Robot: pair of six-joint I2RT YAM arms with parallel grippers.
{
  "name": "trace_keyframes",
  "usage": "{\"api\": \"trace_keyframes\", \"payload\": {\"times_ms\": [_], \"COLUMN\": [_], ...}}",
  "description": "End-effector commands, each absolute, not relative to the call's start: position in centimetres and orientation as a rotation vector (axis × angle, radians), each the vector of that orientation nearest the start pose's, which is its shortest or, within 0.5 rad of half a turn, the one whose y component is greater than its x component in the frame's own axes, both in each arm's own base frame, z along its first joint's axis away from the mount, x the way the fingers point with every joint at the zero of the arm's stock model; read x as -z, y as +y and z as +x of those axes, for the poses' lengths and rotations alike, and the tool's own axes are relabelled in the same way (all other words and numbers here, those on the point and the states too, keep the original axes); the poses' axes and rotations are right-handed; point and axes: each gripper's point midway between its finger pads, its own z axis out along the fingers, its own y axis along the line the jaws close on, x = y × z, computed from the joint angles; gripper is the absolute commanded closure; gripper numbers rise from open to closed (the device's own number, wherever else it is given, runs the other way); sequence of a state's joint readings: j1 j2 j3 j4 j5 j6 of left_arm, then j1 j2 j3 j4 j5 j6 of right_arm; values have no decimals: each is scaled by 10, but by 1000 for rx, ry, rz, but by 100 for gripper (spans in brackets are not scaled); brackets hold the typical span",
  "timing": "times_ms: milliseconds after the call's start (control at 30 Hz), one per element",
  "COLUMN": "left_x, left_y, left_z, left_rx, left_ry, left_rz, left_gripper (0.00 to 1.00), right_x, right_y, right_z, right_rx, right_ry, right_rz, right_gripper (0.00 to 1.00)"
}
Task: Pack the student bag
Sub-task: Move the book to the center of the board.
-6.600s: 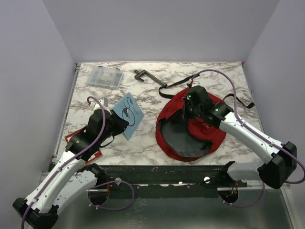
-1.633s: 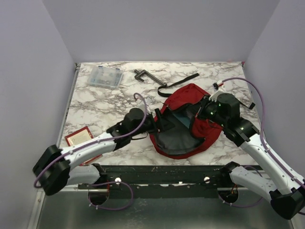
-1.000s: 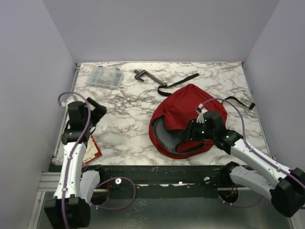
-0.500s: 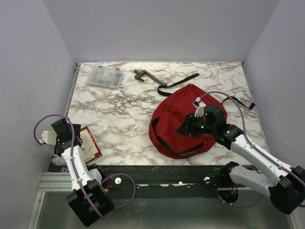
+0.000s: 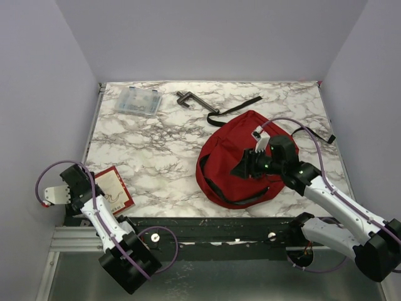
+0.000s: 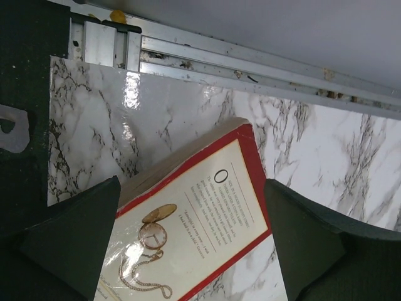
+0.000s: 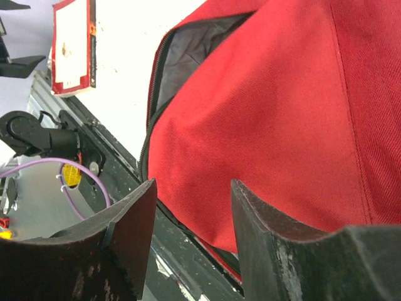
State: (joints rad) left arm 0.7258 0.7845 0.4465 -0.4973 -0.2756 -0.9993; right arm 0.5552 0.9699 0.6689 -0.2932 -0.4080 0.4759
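The student bag [image 5: 250,135] lies right of centre on the tabletop [image 5: 163,141], its mouth sagging toward the near edge, with the right pincer [image 7: 193,187] half open and empty just above it. The left pincer [image 6: 191,182], spread wide and empty, hovers over the red book [image 5: 113,190] at the near-left corner, which is probably the next item to lower onto and grip. The blue booklet seen earlier has gone from the tabletop, and the bag's mouth has slumped narrower.
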Motion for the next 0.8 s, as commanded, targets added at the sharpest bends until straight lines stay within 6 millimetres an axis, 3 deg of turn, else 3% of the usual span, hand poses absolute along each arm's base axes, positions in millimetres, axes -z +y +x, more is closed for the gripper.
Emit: {"api": "trace_keyframes", "payload": {"times_ms": [0, 200, 333, 533, 767], "left_x": [-59, -51, -61, -53, -42], "left_y": [175, 162, 145, 82, 20], "left_z": [150, 175, 202, 240, 270], "left_rx": [-236, 8, 130, 229, 290], "left_ry": [1297, 1221, 1287, 1614, 1882], "left_rz": [-2005, -1938, -1775, -1633, -1526], "left_gripper": [2, 1, 5, 11, 11], "right_x": [-182, -194, -192, -186, -194], "right_y": [231, 231, 233, 241, 249], "right_z": [199, 199, 199, 200, 210], "right_rx": [-1028, -1026, -1042, -1094, -1120], "right_ry": [2206, 2173, 2175, 2191, 2188], "right_rz": [-428, -446, -448, -441, -405], "right_gripper": [45, 45, 45, 45, 45]}}
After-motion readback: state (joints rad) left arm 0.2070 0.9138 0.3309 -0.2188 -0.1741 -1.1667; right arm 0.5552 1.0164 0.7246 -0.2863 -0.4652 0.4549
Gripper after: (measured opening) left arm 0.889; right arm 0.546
